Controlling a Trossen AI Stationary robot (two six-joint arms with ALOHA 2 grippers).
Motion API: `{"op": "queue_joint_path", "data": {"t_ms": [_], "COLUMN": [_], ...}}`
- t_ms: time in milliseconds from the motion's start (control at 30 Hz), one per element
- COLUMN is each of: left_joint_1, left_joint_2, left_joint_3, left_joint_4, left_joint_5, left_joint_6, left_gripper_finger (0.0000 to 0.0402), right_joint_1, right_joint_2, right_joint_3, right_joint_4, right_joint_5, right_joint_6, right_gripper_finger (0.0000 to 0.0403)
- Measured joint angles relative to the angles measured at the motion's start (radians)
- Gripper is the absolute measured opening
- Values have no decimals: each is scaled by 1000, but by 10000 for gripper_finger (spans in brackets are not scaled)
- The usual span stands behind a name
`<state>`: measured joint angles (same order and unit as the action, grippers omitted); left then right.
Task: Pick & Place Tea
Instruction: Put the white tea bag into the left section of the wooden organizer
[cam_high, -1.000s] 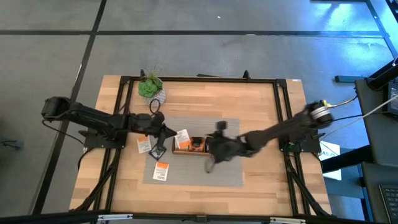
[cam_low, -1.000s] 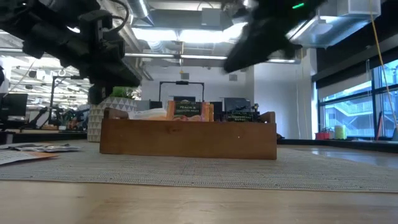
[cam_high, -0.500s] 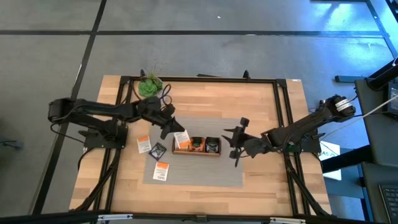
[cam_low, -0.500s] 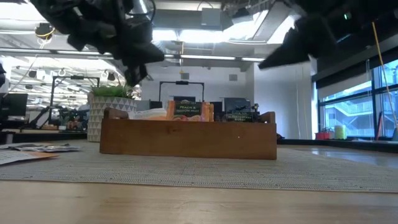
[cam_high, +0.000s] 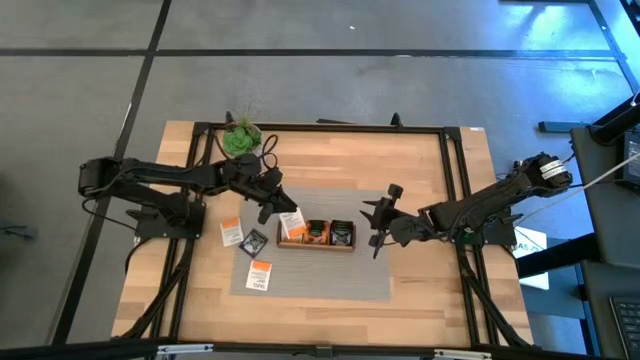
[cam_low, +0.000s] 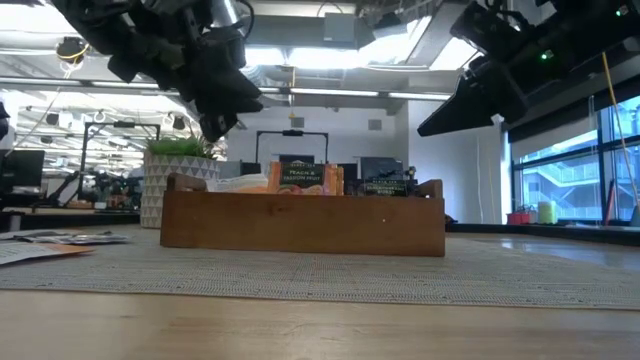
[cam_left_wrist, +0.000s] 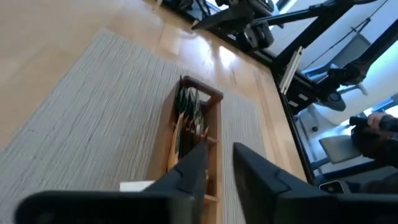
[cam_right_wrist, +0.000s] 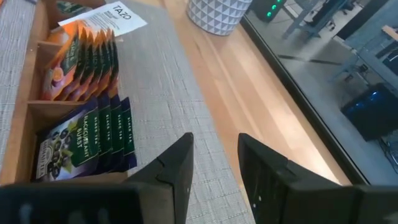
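The left gripper (cam_high: 271, 203) is hanging just above the left end of the long brown wooden three-compartment tray (cam_high: 316, 246), having risen and swung there from beside the loose sachets over the last second, and its two dark fingers (cam_left_wrist: 186, 171) are now standing a narrow gap apart with nothing between them, where a moment ago they were pinched nearly shut. A white square tea-bag sachet (cam_high: 292, 219) is lying tilted across the tray's wall right below those fingertips, where it was already lying a second ago; whether it is resting inside the end compartment or only propped on the rim is hard to tell from above. The right gripper (cam_high: 377, 223) is pulling back from over the tray, where it hovered a second ago, and is now holding off just beyond the tray's far end, its fingers (cam_right_wrist: 175, 169) partly parted and empty. Ahead of it the orange-and-dark-green sachets (cam_right_wrist: 81, 59) are standing filed in the middle compartment and the dark grey ones (cam_right_wrist: 87, 142) in the nearest. Three more sachets are waiting on the grey woven mat (cam_high: 340, 283) behind and below the left gripper: two white-and-orange ones and a dark one (cam_high: 253, 242), so the sorting is continuing.
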<state>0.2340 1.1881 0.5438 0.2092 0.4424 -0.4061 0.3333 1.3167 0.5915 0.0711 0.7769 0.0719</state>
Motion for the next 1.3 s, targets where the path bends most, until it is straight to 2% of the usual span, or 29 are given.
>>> {"op": "queue_joint_path", "data": {"t_ms": [200, 367, 467, 633, 800, 1167, 1300], "left_joint_1": [-1, 7, 34, 74, 96, 102, 102], "left_joint_2": [0, 0, 0, 18, 89, 213, 221], "left_joint_3": [0, 0, 0, 0, 0, 0, 0], "left_joint_4": [-55, -74, -88, -129, -102, -65, -53], "left_joint_5": [-2, -26, -73, -54, 48, 62, 121], "left_joint_6": [-4, 42, 27, 32, 10, -1, 0], "left_gripper_finger": [155, 190, 196, 192, 187, 186, 186], "right_joint_1": [-2, -2, -2, -2, -5, -33, -33], "right_joint_2": [0, 0, 0, 0, 0, 0, 0], "right_joint_3": [0, 0, 0, 0, 0, 0, 0], "right_joint_4": [0, 0, 0, 1, 30, 37, 37], "right_joint_5": [-1, -1, -1, -1, -1, -22, -22], "right_joint_6": [4, 5, 5, 4, -2, 1, 0], "right_gripper_finger": [129, 129, 129, 129, 129, 129, 129]}}
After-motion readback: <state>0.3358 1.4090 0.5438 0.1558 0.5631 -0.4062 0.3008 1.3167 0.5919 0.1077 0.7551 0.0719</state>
